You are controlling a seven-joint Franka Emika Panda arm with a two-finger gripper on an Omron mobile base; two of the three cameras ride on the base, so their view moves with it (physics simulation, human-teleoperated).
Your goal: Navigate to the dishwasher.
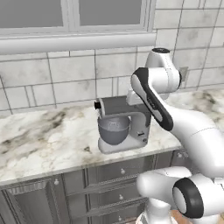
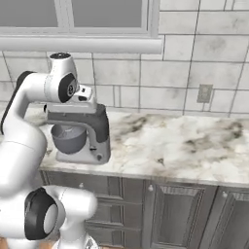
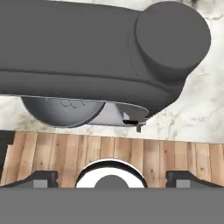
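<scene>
The dishwasher is out of view; the fronts under the counter here are grey framed doors (image 2: 176, 214) and drawers (image 1: 114, 171) with small knobs. My gripper (image 3: 112, 178) is open, its two dark fingertips (image 3: 43, 177) wide apart with nothing between them. The hand hangs just above the head of a dark grey stand mixer (image 3: 96, 57), looking down past it to the wooden floor (image 3: 153, 155).
The stand mixer (image 1: 122, 124) (image 2: 80, 133) with its metal bowl stands on the marble counter (image 1: 43, 140) (image 2: 185, 141) straight ahead of the base. Behind it rises a tiled wall with a window (image 1: 74, 13) and a wall outlet (image 2: 204, 93).
</scene>
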